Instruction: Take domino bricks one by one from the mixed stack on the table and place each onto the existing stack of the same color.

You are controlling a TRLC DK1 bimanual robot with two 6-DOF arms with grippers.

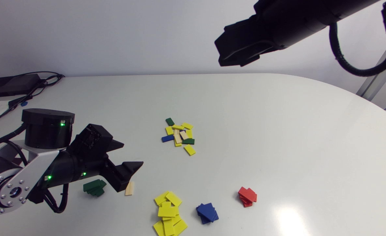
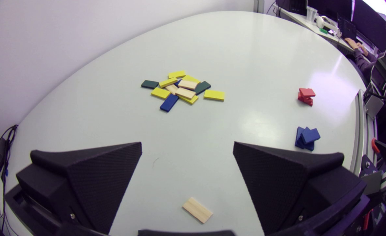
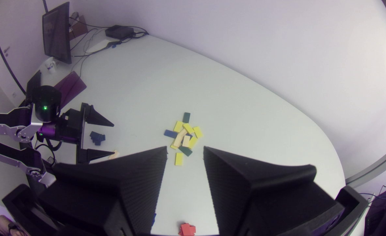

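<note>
My left gripper [image 1: 132, 153] [image 2: 187, 146] hangs over the near-left part of the table [image 1: 278, 131] with its fingers spread wide and holding nothing. A single wood-coloured brick [image 1: 129, 188] [image 2: 197, 209] lies flat on the table below the gap between them, touching neither. My right gripper [image 1: 235, 49] [image 3: 185, 149] is raised high over the far side. Its fingers stand a narrower gap apart and are also empty.

**Hazards, as I judge them:**
- The green stack [image 1: 94, 187] sits just beside the brick and its bricks are already askew. A descent or sideways sweep of my left fingers could scatter it.
- The brick lies oblique to the line between my fingers. Closing without first turning the wrist would likely catch its corners and spin it or squeeze it out.
- I see no other wood-coloured stack, so the wrong destination is possible.

The yellow stack [image 1: 168, 213], blue stack [image 1: 207, 212] and red stack [image 1: 247, 196] stand well apart from my left gripper.

**Orientation:** the brick rests on its broad face. In the head view its long axis runs roughly from the near table edge toward the far one, with the far end leaning slightly toward the mixed stack [image 1: 179, 135] [image 2: 183, 90].
</note>
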